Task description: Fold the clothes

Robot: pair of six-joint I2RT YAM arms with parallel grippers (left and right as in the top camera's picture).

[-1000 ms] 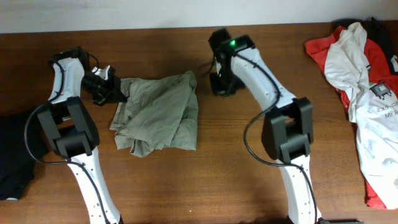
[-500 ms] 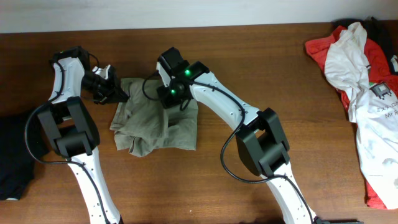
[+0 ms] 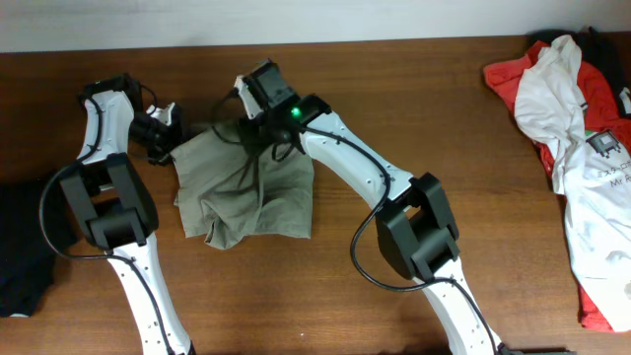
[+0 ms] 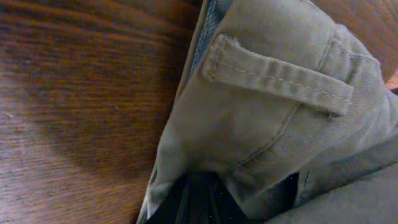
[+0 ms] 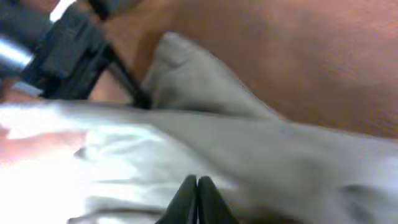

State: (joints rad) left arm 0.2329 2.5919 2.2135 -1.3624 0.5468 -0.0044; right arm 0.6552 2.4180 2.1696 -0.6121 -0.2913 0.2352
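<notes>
The clothes (image 3: 246, 187) are one khaki garment lying crumpled on the brown table, left of centre. Up close, the clothes (image 4: 267, 112) show a belt loop and stitched seams. My left gripper (image 3: 170, 146) sits at the garment's top left corner, shut on the cloth. In its wrist view the fabric fills most of the picture, and the gripper's dark tips show at the bottom edge. My right gripper (image 3: 254, 133) holds up the top edge of the garment. The right gripper (image 5: 197, 182) is shut, tips closed on the lifted clothes (image 5: 249, 143).
A white printed T-shirt (image 3: 577, 118) lies over a red garment (image 3: 513, 84) at the far right. A black garment (image 3: 20, 247) sits at the left edge. The two arm bases stand along the table's (image 3: 335, 296) near side.
The right arm swung left from beyond the garment's right corner to its top edge. The top edge was lifted by the right gripper.
</notes>
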